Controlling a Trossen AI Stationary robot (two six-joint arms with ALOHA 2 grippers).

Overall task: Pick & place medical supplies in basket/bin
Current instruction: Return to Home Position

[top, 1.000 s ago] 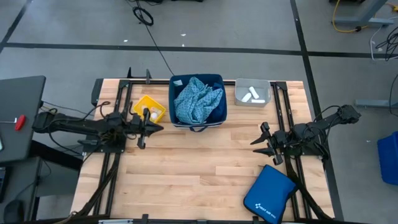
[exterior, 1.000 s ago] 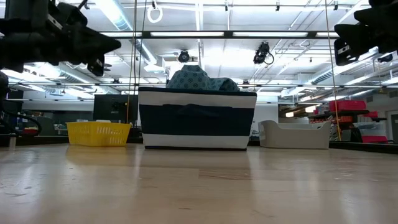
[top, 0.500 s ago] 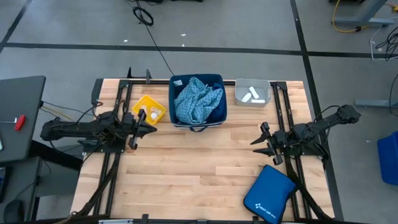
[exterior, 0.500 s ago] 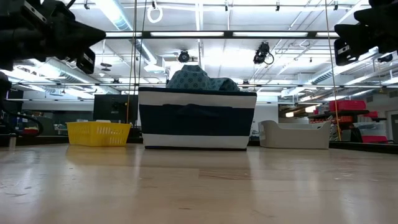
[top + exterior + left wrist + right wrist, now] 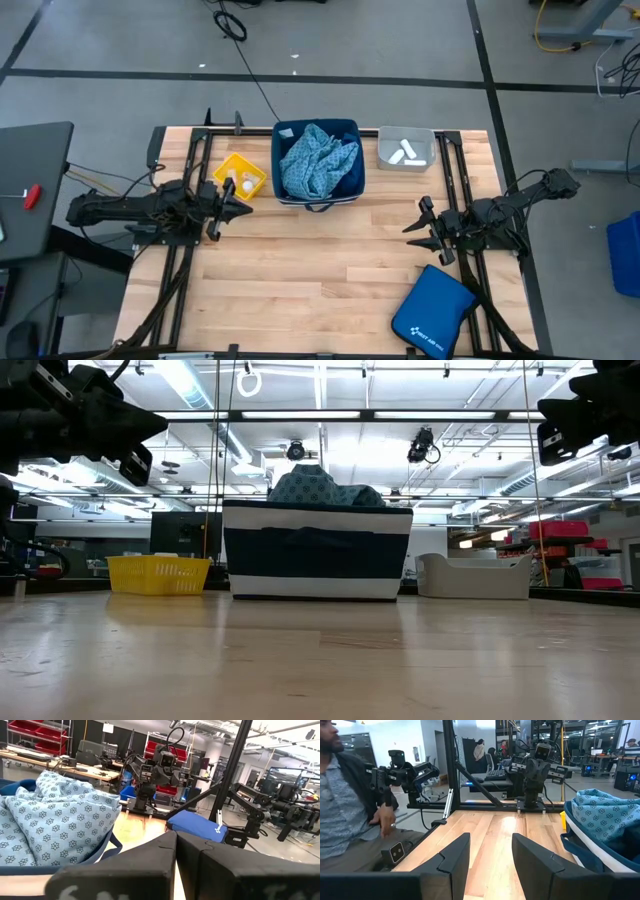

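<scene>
The large navy tub (image 5: 318, 190) stands at the table's far middle, with the teal patterned cloth (image 5: 315, 160) heaped in it and rising above its rim (image 5: 325, 488). Left of it is the small yellow tub (image 5: 240, 178) with a small white item (image 5: 233, 183) in it. Right of it the pale grey tub (image 5: 405, 148) holds white oblong packets (image 5: 406, 153). I cannot make out a dark blue cloth. My left gripper (image 5: 232, 207) is shut and empty, raised just near the yellow tub. My right gripper (image 5: 417, 226) hovers open and empty at the table's right.
The flat royal-blue zip pouch (image 5: 432, 312) lies at the table's near right corner, below my right gripper. Bare wood fills the table's middle and near left. Black frame rails run along both sides. A person (image 5: 345, 805) sits beyond the table's near edge.
My left gripper has drawn back a little toward the table's left edge, still shut. The right arm and all three tubs have kept still.
</scene>
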